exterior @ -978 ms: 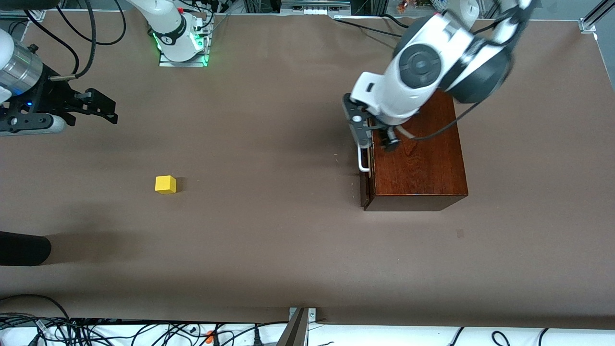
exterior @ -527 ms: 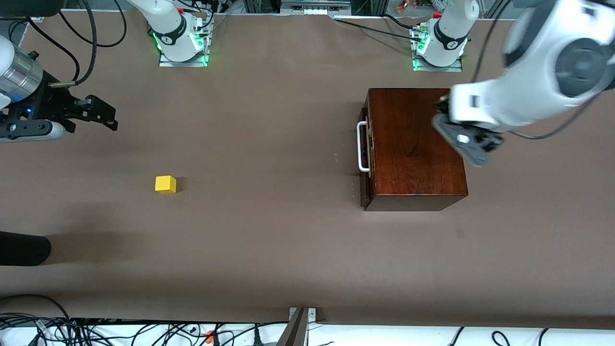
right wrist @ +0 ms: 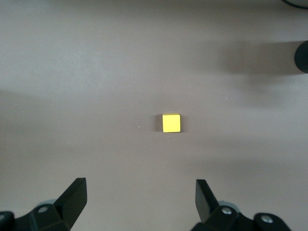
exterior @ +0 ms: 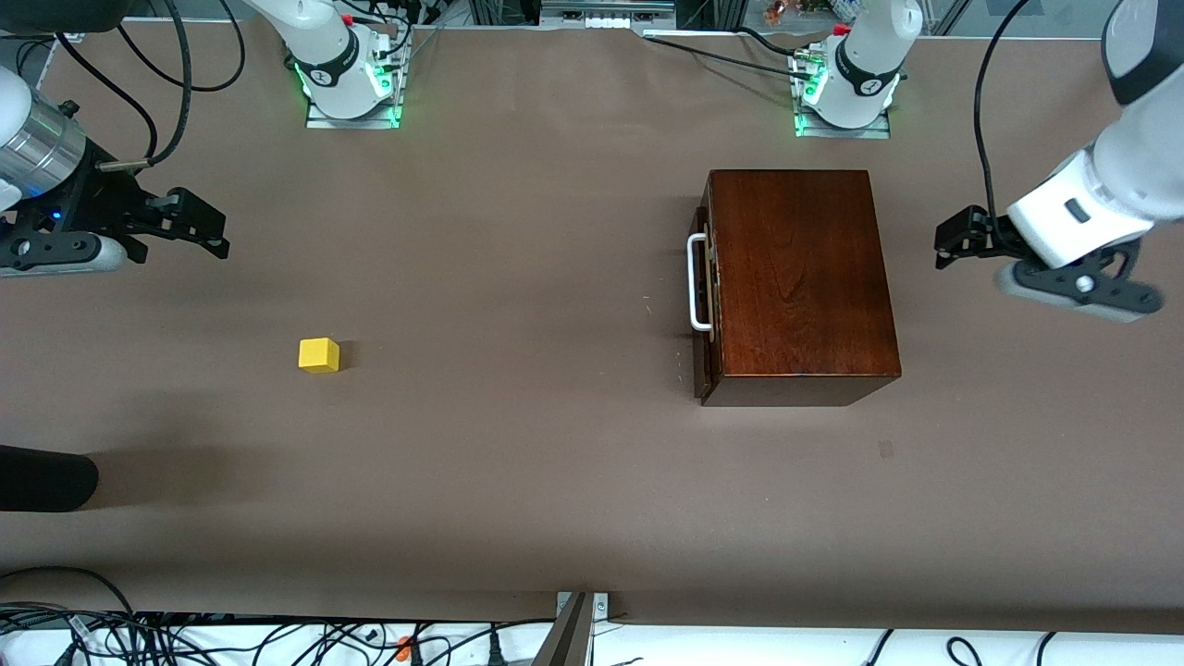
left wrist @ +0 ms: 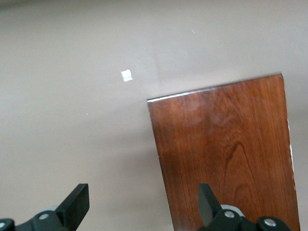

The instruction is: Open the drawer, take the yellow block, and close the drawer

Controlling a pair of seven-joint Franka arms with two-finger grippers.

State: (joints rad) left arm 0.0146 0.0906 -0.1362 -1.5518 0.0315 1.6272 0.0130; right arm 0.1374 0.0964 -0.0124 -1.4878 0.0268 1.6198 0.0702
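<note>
Glossy wood drawer – shut, yellow block

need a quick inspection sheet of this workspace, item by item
surface: brown table, one small pale mark near the wooden box.
job's things: drawer shut in the dark wooden box, white handle facing the right arm's end; yellow block out on the table toward the right arm's end, nothing touching it.
clutter: nothing seen.
grippers: left gripper open, empty, over the table at the left arm's end beside the box; right gripper open, empty, over the table at the right arm's end, block in its wrist view.
cables: bundle along the front table edge; cables by the arm bases.
surroundings: dark object at the table edge, unidentifiable.
</note>
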